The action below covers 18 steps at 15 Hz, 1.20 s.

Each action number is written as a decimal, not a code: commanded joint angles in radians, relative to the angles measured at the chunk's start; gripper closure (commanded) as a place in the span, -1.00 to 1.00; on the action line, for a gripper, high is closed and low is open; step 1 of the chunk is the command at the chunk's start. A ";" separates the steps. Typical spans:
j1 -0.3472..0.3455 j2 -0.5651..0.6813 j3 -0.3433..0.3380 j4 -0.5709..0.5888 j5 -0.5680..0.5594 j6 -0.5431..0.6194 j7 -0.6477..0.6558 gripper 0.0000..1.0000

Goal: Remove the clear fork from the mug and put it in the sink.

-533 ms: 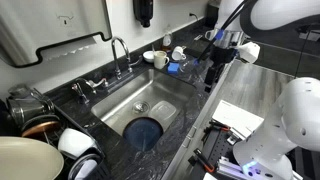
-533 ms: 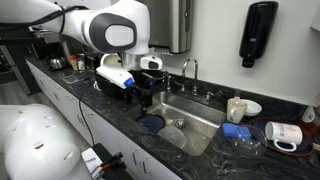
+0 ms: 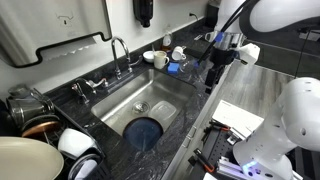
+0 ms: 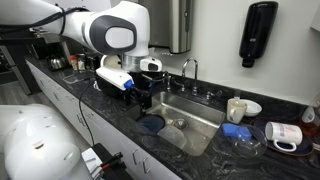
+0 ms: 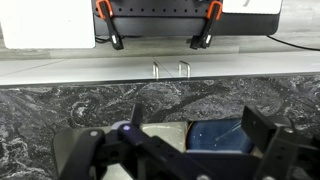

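Note:
My gripper (image 3: pixel 212 74) (image 4: pixel 145 98) hangs over the sink's (image 3: pixel 165 95) (image 4: pixel 200 108) near edge, by the dark speckled counter. In the wrist view its fingers (image 5: pixel 195 121) stand wide apart with nothing between them. Below them lies a blue plate (image 5: pixel 222 135) on the sink floor, also seen in both exterior views (image 3: pixel 145 131) (image 4: pixel 152 124). A faint whitish streak (image 5: pixel 226 130) lies on the plate; I cannot tell whether it is the clear fork. A cream mug (image 3: pixel 160 60) (image 4: pixel 236 108) stands on the counter beyond the sink; no fork shows in it.
A chrome tap (image 3: pixel 119 48) (image 4: pixel 187 68) stands behind the sink. A white mug (image 4: pixel 283 135) lies on its side next to a blue item (image 4: pixel 233 130). Pots and bowls (image 3: pixel 40 125) crowd one end of the counter. A soap dispenser (image 4: pixel 257 32) hangs on the wall.

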State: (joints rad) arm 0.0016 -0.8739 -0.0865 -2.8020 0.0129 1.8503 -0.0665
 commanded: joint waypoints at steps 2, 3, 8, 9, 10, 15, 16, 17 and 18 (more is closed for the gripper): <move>-0.010 0.001 0.008 0.002 0.006 -0.002 -0.006 -1.00; -0.010 0.001 0.008 0.002 0.006 -0.002 -0.006 -1.00; -0.010 0.001 0.008 0.002 0.006 -0.002 -0.006 -1.00; -0.010 0.001 0.008 0.002 0.006 -0.002 -0.006 -1.00; -0.010 0.001 0.008 0.002 0.006 -0.002 -0.006 -1.00; 0.001 0.009 0.011 0.003 0.011 0.011 -0.013 -1.00; 0.008 0.019 0.010 0.006 0.013 0.034 -0.022 -1.00; 0.013 0.036 0.006 0.013 0.015 0.058 -0.034 -1.00; 0.015 0.071 0.004 0.029 0.012 0.092 -0.045 -1.00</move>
State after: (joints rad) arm 0.0027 -0.8729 -0.0827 -2.7945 0.0130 1.8682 -0.0753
